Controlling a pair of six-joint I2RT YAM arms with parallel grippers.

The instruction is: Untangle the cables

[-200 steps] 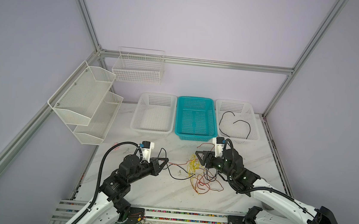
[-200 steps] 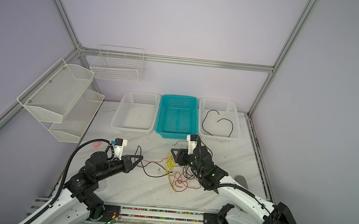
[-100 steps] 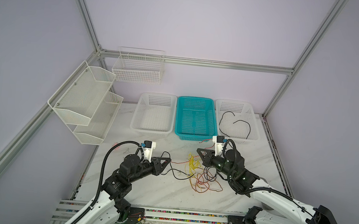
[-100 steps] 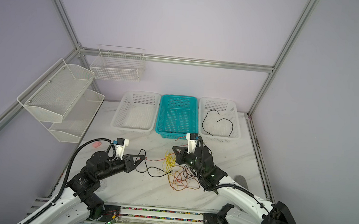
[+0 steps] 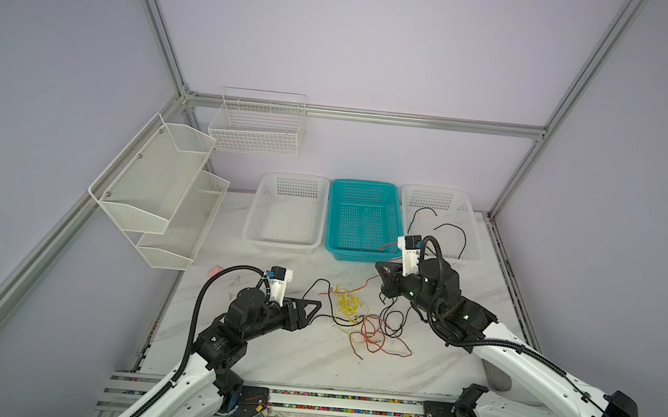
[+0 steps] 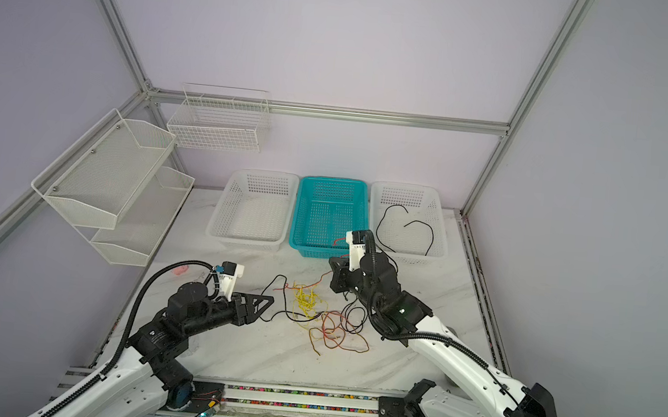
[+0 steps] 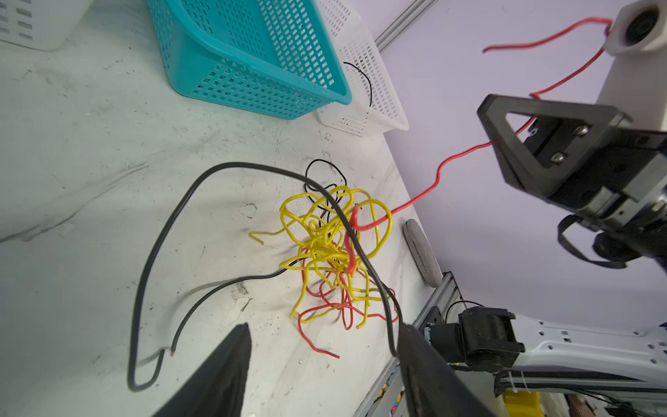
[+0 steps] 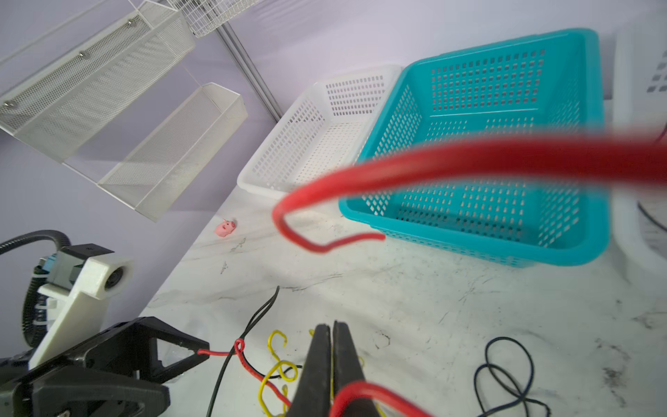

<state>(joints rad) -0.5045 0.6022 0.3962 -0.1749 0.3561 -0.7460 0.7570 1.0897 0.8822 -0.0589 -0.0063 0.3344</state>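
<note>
Pale lilac walls (image 5: 382, 34), framed by aluminium profile rails (image 5: 374, 116), enclose a white marble-patterned worktop (image 5: 309, 361). A white two-tier mesh shelf (image 5: 159, 184) and a white wire basket (image 5: 256, 127) hang on the walls.

White marbled table (image 5: 284, 359), scuffed grey in places. Along the back edge, a row of three slotted plastic baskets, sides touching or nearly so: white basket (image 5: 288, 186) toward 11 o'clock, teal basket (image 5: 363, 193) at 12, second white basket (image 5: 438, 196) toward 1. At 10 o'clock, two-tier mesh shelf (image 5: 158, 188) on the side wall. Higher at 11, wire basket (image 5: 257, 127) on the back wall, just under an aluminium rail (image 5: 416, 120). Small pink pig figure (image 5: 215, 269) at 9 o'clock, near the table edge. Grey oval pad (image 5: 496, 380) at 4 o'clock, at the table's edge.
</note>
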